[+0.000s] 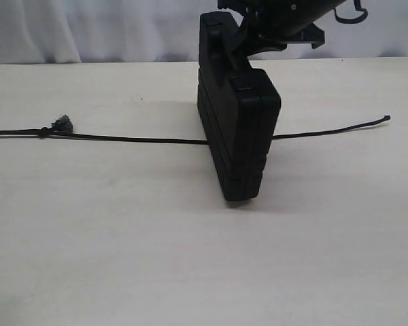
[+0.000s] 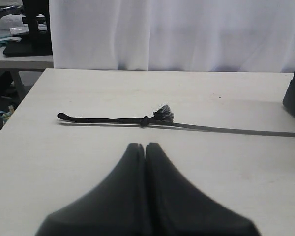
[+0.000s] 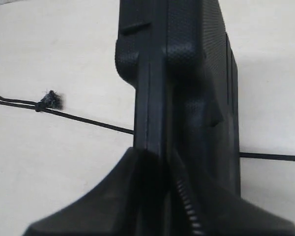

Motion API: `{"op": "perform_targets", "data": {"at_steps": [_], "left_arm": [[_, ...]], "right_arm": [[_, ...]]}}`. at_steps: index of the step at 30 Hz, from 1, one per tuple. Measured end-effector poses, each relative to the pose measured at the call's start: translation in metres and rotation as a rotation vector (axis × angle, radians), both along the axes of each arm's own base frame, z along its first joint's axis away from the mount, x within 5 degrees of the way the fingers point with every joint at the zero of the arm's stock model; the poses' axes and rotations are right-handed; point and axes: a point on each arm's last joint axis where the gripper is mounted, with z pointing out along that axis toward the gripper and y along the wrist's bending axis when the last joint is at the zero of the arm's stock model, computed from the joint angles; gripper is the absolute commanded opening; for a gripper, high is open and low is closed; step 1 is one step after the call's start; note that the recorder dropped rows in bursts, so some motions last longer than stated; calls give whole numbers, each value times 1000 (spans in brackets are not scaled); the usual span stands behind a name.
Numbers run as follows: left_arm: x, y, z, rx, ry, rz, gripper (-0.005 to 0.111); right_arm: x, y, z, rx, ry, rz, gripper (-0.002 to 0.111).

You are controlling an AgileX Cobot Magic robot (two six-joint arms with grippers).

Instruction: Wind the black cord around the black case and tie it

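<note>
- Roughly at the middle of the counter (image 1: 190, 265), the black case (image 1: 238, 129) stands upright on 1 long edge, its narrow side toward the exterior camera.
- Its top is pinched by the right pincer (image 3: 160, 157), 1 finger on each side of the handle.
- Across the counter lies the black cord (image 1: 136, 140), meeting the case on both sides. Whether it runs under or behind the case cannot be told.
- The frayed knot (image 1: 60, 123) lies well left of the case, and the plain end (image 1: 385, 119) lies well right, lifted slightly toward the far edge.
- Bare counter spreads wide in front of the case and on both sides. Behind it, the far edge meets a white curtain (image 1: 88, 27).
- The left pincer (image 2: 145, 147) shows only in the left wrist view, its 2 fingers pressed together with nothing between, above the counter on the near side of the knot.
- That view also shows the narrow loop end (image 2: 62, 116) near the counter's side edge, with another table (image 2: 19, 61) beyond it.
- The right wrist view alone shows the case's textured faces and the seam between its 2 halves.
</note>
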Motion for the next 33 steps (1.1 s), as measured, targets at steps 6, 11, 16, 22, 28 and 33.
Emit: {"op": "perform_targets", "data": {"at_steps": [6, 11, 16, 22, 28, 33], "left_arm": [[0, 0, 0, 0, 0, 0, 0], [0, 0, 0, 0, 0, 0, 0], [0, 0, 0, 0, 0, 0, 0], [0, 0, 0, 0, 0, 0, 0], [0, 0, 0, 0, 0, 0, 0], [0, 0, 0, 0, 0, 0, 0]], "right_arm": [[1, -2, 0, -43, -34, 27, 33], [2, -2, -1, -61, -48, 51, 33], [3, -2, -4, -67, -40, 57, 33], [4, -1, -5, -62, -36, 59, 32], [5, -5, -7, -128, -49, 61, 32], [6, -6, -6, -144, -57, 68, 34]]}}
